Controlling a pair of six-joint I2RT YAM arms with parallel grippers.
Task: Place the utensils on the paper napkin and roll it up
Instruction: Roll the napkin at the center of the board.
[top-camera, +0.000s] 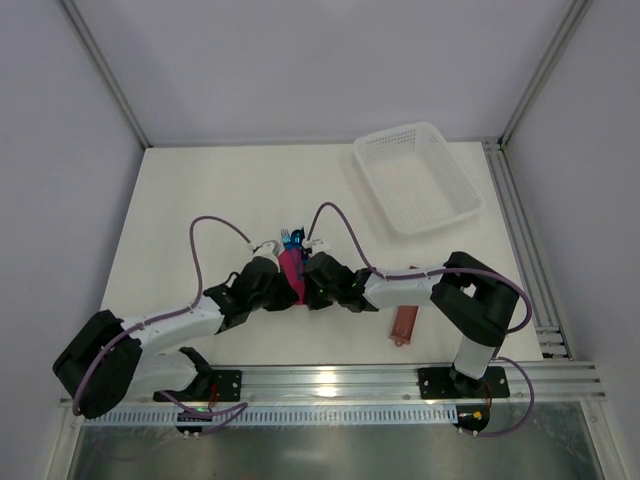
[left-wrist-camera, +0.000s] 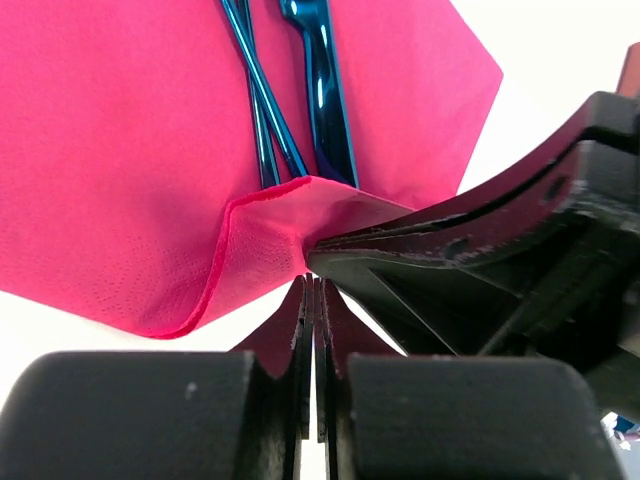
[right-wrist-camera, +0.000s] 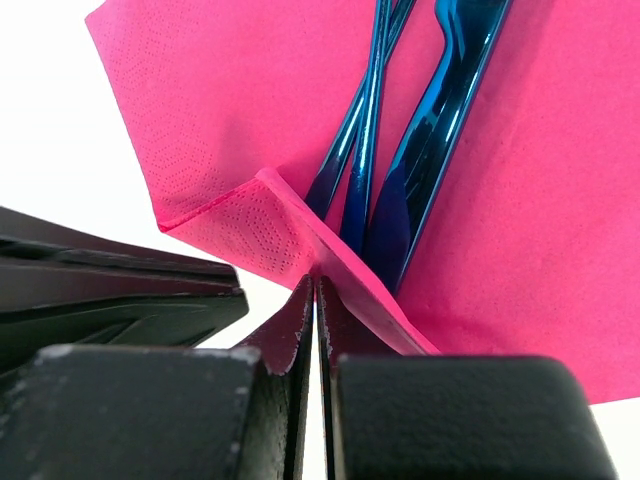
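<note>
Near the front edge of the table (top-camera: 200, 200), just beside the right arm's base, a flat reddish-brown sleeve (top-camera: 403, 323) lies by itself. A little farther in, at the middle of the table, the two arms meet tip to tip. The right gripper (right-wrist-camera: 315, 285) has its fingers pressed together on the near edge of the paper napkin (left-wrist-camera: 120, 150), pinching a flap that is lifted and folded over toward the far side. The left gripper (left-wrist-camera: 312, 285) is pressed together too, with its tips right against the same fold. It seems to nip the paper, though the view is too tight to be sure. The two grippers sit just beside each other, almost touching.

Beyond the fold, the pink napkin spreads out flat on the table. The utensils (left-wrist-camera: 325, 110) lie on it lengthwise: two slim blue handles crossing each other and one wider blue handle beside them. Their near ends are tucked under the lifted flap. From above, the fork's tines poke out past the napkin's far edge.

Well apart, toward the far right corner, a white mesh basket (top-camera: 415, 185) stands at an angle.
</note>
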